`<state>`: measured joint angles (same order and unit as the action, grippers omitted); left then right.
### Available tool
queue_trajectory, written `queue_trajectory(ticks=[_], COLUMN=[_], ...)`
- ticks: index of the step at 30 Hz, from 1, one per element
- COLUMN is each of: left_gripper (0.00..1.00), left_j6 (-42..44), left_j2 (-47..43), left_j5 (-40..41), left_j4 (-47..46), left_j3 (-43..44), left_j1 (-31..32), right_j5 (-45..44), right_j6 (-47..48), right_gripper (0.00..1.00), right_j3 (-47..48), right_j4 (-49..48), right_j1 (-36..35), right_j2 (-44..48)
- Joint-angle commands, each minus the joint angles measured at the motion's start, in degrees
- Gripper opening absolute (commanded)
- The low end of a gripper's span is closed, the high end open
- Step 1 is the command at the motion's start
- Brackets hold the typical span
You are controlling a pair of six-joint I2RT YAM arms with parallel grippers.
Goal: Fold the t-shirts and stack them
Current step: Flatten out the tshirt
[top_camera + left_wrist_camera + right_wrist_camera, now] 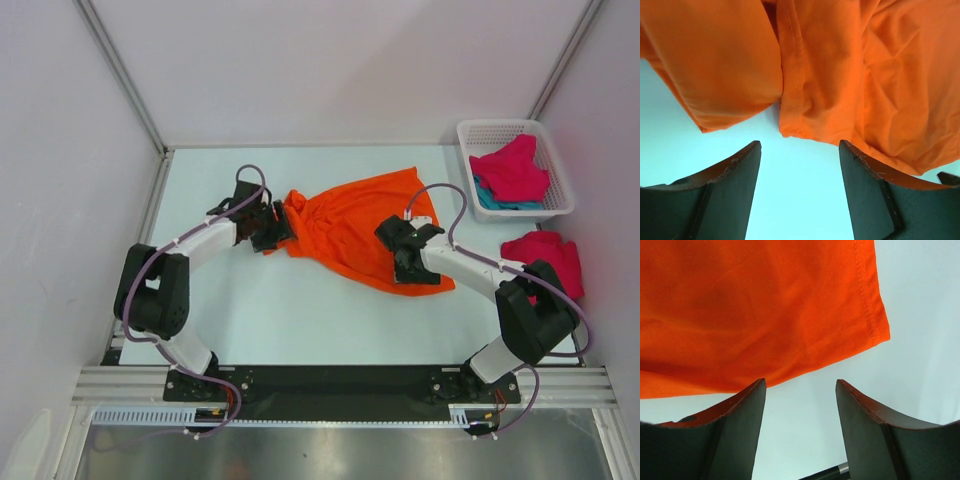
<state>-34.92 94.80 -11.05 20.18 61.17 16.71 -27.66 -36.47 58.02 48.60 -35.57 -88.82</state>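
Observation:
A bright orange t-shirt [350, 225] lies spread and rumpled in the middle of the table. My left gripper [272, 232] is open at the shirt's bunched left end; in the left wrist view the orange cloth [840, 70] lies just beyond the open fingers, apart from them. My right gripper [408, 262] is open over the shirt's near right corner; the right wrist view shows the hemmed corner [875, 325] just ahead of the empty fingers. A magenta-red shirt [545, 255] lies crumpled at the right. Another magenta-red shirt [512, 170] lies on a teal one [490, 199] in the basket.
A white mesh basket [555, 205] stands at the far right corner of the table. White walls enclose the table on three sides. The arm bases sit on a black rail [330, 385] at the near edge.

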Motion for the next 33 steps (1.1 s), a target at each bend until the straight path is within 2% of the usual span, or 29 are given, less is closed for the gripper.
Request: queue_trajectory(ticks=[1,7,12,14,15,16,18,19,21,25,33], left_gripper=[0.69,0.68,0.62,0.55,0.47,0.29,0.18,0.09,0.02,0.00,0.00], left_j6=[-1.7,-2.6,-3.0,-3.1,-3.2,-3.4,-3.6,-3.6,-3.6,-3.1,-1.1], left_j2=[1.3,3.2,4.9,5.3,5.4,5.5,5.7,5.7,5.6,2.1,-15.9], left_j5=[-1.2,-1.1,-1.4,-1.8,-1.9,-1.9,-1.8,-2.0,-2.0,-3.4,-1.1], left_j4=[-5.7,-8.4,-10.3,-11.0,-11.3,-11.6,-11.7,-11.3,-10.9,-7.3,4.3], left_j3=[-2.0,-3.2,-3.8,-3.8,-3.8,-3.6,-2.9,-2.5,-1.8,-0.4,5.9], left_j1=[1.7,1.9,2.0,2.0,2.0,2.0,2.1,2.1,2.3,2.4,2.2], right_j5=[-2.1,-2.6,-0.7,-0.6,-0.6,-0.6,-0.7,-0.7,-0.8,-0.9,-1.1], right_j6=[-1.3,-0.9,-0.4,-0.2,0.0,0.0,0.3,0.3,0.4,0.6,1.1], right_gripper=[0.63,0.63,0.64,0.63,0.64,0.64,0.64,0.64,0.64,0.64,0.64], right_j3=[1.4,0.8,-0.7,-1.0,-1.2,-1.2,-1.4,-1.5,-1.7,-2.4,-3.5], right_j4=[0.6,0.5,-1.0,-1.2,-1.1,-1.1,-1.2,-1.2,-1.2,-1.3,-2.3], right_j1=[0.0,1.9,4.1,4.9,5.1,5.2,5.7,5.9,6.2,7.3,10.9], right_j2=[0.2,0.3,0.4,0.7,0.6,0.5,0.6,0.6,0.8,1.2,3.2])
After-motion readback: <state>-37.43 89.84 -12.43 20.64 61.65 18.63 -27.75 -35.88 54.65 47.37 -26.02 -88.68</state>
